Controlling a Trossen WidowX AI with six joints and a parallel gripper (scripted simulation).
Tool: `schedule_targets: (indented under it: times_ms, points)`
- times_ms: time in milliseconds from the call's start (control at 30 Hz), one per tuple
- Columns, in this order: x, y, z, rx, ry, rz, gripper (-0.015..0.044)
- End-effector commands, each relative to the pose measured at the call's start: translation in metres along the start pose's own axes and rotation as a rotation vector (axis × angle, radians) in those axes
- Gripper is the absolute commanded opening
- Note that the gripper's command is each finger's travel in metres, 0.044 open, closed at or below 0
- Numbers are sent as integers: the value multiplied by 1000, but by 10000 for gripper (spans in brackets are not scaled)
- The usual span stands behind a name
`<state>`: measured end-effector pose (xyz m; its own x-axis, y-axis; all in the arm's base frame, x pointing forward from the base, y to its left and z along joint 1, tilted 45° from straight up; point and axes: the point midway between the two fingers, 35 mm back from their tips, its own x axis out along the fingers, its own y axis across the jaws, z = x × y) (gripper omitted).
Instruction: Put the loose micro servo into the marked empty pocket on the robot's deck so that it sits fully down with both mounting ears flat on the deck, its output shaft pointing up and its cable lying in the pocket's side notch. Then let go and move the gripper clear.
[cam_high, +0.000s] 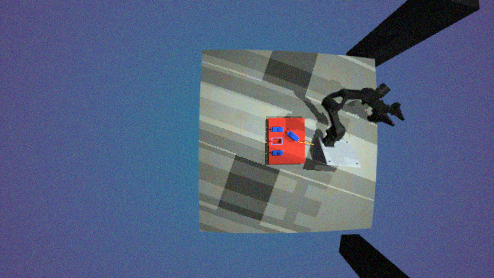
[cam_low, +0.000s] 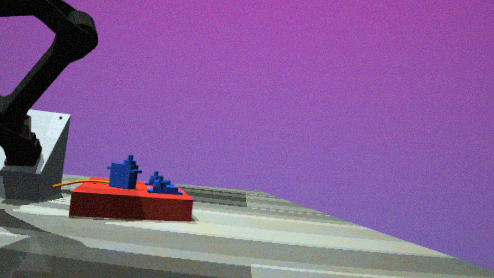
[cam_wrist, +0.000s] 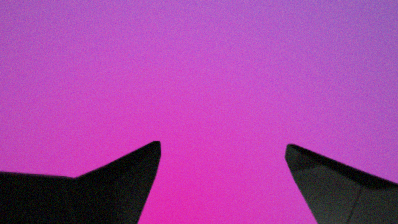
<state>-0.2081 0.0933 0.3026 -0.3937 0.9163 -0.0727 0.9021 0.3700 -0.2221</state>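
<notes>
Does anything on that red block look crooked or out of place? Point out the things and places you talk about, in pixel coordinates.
Yes: one blue part (cam_high: 293, 136) (cam_low: 123, 175) stands askew on the red block (cam_high: 295, 157) (cam_low: 131, 206), taller than its neighbours, its orange cable (cam_high: 306, 143) (cam_low: 75, 183) overhanging the edge. The pink-outlined pocket (cam_high: 272, 141) beside it looks unfilled.

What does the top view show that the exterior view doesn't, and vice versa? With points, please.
Top only: the pink-outlined empty pocket (cam_high: 272, 141) between the two seated servos (cam_high: 277, 153) (cam_low: 166, 187), plus the gripper (cam_high: 398, 121), fingers apart, out past the base side, away from the deck.

Exterior only: the loose micro servo (cam_high: 292, 136) (cam_low: 122, 176) standing tall on the deck, output shaft (cam_low: 130, 158) up.

Both: red deck (cam_high: 295, 156) (cam_low: 130, 206), all three blue servos, the loose one's orange cable (cam_high: 306, 143) (cam_low: 75, 183) running off the deck, black arm (cam_high: 336, 120) (cam_low: 40, 75).
</notes>
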Motion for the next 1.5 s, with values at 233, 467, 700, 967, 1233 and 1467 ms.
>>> schedule_targets:
  times_ms: [233,467,700,967,1233,1467]
  points:
    - [-13,-18,6,4,-34,-89,440]
    - [-46,-50,20,2,-107,-275,440]
    - [-87,-75,35,-15,-189,-465,440]
    - [-140,-92,51,-33,-293,-669,440]
    - [-200,-95,65,-66,-409,-877,440]
    - [-252,-86,76,-104,-509,-1044,440]
